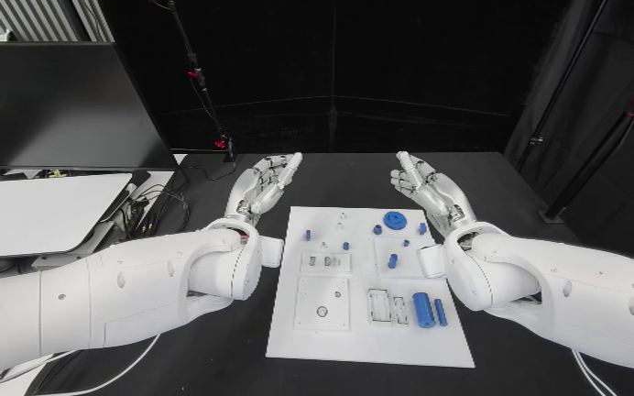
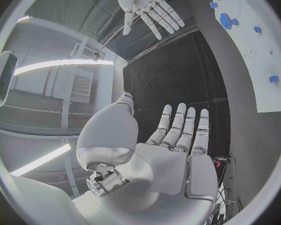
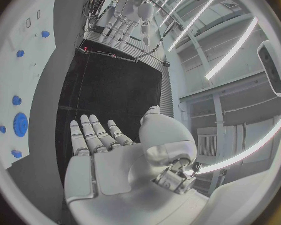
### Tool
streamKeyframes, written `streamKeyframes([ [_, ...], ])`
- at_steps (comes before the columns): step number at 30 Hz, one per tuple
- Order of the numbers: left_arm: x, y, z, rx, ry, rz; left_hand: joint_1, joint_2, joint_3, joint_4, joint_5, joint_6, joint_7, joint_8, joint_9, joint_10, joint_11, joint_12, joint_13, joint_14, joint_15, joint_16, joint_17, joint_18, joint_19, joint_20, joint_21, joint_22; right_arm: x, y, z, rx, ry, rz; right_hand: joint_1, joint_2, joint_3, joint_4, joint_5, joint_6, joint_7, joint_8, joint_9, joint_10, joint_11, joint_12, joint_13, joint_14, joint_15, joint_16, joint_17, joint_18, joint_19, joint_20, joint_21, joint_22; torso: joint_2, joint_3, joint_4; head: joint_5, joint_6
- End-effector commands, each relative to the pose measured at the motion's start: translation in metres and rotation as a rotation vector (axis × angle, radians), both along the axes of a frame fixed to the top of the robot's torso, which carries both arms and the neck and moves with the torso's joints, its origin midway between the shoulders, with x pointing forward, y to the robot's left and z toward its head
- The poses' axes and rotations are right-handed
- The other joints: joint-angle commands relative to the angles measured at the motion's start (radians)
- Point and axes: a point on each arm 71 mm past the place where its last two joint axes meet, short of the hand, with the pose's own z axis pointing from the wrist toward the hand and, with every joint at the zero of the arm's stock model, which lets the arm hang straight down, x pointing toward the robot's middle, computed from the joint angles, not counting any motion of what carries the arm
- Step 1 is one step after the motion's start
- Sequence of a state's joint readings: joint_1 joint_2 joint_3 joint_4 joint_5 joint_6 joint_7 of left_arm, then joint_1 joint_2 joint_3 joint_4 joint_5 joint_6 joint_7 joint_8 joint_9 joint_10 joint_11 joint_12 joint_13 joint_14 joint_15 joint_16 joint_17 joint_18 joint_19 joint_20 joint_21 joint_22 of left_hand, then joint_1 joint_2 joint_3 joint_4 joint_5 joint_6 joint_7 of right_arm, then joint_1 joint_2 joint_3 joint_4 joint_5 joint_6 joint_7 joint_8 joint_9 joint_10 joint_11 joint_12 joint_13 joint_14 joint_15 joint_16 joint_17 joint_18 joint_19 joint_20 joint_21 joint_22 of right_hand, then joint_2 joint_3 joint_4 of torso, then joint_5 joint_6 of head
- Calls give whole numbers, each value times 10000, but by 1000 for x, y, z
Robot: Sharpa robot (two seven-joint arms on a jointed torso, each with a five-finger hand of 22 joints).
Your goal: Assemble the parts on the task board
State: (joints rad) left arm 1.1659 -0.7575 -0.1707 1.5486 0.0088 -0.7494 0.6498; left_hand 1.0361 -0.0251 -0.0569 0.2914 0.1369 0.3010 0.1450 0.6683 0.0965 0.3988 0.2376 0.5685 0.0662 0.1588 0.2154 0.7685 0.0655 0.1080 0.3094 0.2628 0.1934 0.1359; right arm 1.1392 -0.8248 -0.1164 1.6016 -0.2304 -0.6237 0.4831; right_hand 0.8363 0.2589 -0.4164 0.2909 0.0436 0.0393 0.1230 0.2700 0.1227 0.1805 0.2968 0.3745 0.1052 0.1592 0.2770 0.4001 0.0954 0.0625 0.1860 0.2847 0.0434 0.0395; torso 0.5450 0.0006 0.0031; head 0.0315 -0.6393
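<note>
The white task board (image 1: 331, 341) lies in the middle of the black table. Small blue parts stand on its far half, among them a blue gear (image 1: 395, 220) and several pegs (image 1: 308, 234). A blue cylinder (image 1: 423, 309) and a thin blue bar (image 1: 440, 312) lie near the board's right edge. My left hand (image 1: 265, 183) hovers beyond the board's far left corner, palm facing inward, fingers straight and apart, holding nothing. My right hand (image 1: 428, 185) mirrors it at the far right corner, also empty. The left wrist view shows the left hand (image 2: 178, 145) flat, with the right hand (image 2: 147, 5) across from it. The right hand (image 3: 103, 155) is flat too.
A dark monitor (image 1: 73, 107) and a white panel (image 1: 53, 213) sit at the left of the table, with cables (image 1: 152, 208) beside them. A thin stand (image 1: 198, 75) rises behind the left hand. Black table surface (image 1: 344, 176) lies between the hands.
</note>
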Motion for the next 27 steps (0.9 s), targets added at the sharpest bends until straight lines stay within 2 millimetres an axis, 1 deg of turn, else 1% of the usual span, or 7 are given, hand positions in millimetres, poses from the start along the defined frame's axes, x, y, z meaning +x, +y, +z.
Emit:
streamKeyframes([
  [1, -5, -4, 25, -357, -3347, -646, 72, 14, -6, 39, 34, 46, 1347, 54, 8, 46, 7, 45, 8, 2, 40, 55, 8, 77, 56, 6, 34, 9, -4, 10, 5, -601, -628, 1442, 67, 1, -40, 1, 35, 67, 1728, 34, 8, -7, 38, 25, 9, -4, 39, 29, 8, 139, 0, 48, 35, 8, 0, 0, 0, 0, 2],
  [10, -7, -5, 29, -301, -4092, -905, 72, 35, -3, 38, 37, 45, 1363, 65, 3, 36, 20, 52, 7, -3, 51, 59, 7, 74, 52, 12, 39, 10, -5, 10, 5, -688, -677, 1572, 69, 7, -42, 2, 34, 67, 1726, 35, 7, 2, 38, 47, 14, -2, 40, 38, 9, 139, 2, 49, 35, 9, 0, 0, 0, 0, 2],
  [11, -3, -10, 27, -281, -4007, -936, 72, 41, -2, 38, 38, 45, 1369, 69, 1, 35, 25, 55, 6, -4, 55, 61, 7, 73, 51, 15, 40, 11, -1, 1, 3, -797, -659, 1425, 69, 7, -42, 2, 34, 67, 1726, 35, 7, 2, 38, 47, 14, -2, 40, 38, 9, 139, 2, 49, 35, 9, 0, -12, -32, -9, -154],
  [12, -3, -10, 27, -278, -4003, -936, 73, 47, -2, 37, 39, 47, 1375, 74, 0, 35, 31, 58, 7, -4, 60, 63, 7, 71, 51, 17, 43, 12, -1, 0, 3, -801, -657, 1422, 69, 7, -42, 2, 34, 67, 1726, 35, 7, 2, 38, 47, 14, -2, 40, 38, 9, 139, 2, 49, 35, 9, 3, -8, -28, -48, -180],
  [18, -2, -10, 27, -275, -3963, -942, 79, 68, -4, 35, 42, 60, 1406, 102, -10, 40, 64, 84, 8, -1, 95, 78, 8, 58, 40, 41, 51, 13, -1, -3, 3, -821, -628, 1400, 69, 7, -42, 2, 34, 67, 1726, 35, 7, 2, 38, 47, 14, -2, 40, 38, 9, 139, 2, 49, 35, 9, 33, -11, -43, -28, -207],
  [23, -1, -12, 26, -291, -3910, -978, 98, 96, -9, 32, 41, 97, 1427, 154, -24, 46, 102, 121, 7, -17, 174, 90, 4, 35, 10, 106, 57, 10, -2, -9, 3, -856, -592, 1327, 82, 15, -47, -3, 34, 69, 1721, 41, 6, 26, 39, 96, 26, 0, 45, 48, 8, 139, -1, 50, 35, 8, 164, 49, -42, -16, -209],
  [27, -1, -13, 26, -304, -3892, -996, 116, 120, -6, 30, 44, 119, 1443, 178, -32, 61, 125, 143, 8, -20, 198, 97, 3, 31, 14, 129, 71, 16, -2, -13, 4, -900, -557, 1316, 111, 20, -55, -12, 34, 73, 1713, 52, 6, 54, 41, 141, 35, 7, 58, 66, 7, 135, -15, 53, 33, 6, 329, 102, -54, 54, -195],
])
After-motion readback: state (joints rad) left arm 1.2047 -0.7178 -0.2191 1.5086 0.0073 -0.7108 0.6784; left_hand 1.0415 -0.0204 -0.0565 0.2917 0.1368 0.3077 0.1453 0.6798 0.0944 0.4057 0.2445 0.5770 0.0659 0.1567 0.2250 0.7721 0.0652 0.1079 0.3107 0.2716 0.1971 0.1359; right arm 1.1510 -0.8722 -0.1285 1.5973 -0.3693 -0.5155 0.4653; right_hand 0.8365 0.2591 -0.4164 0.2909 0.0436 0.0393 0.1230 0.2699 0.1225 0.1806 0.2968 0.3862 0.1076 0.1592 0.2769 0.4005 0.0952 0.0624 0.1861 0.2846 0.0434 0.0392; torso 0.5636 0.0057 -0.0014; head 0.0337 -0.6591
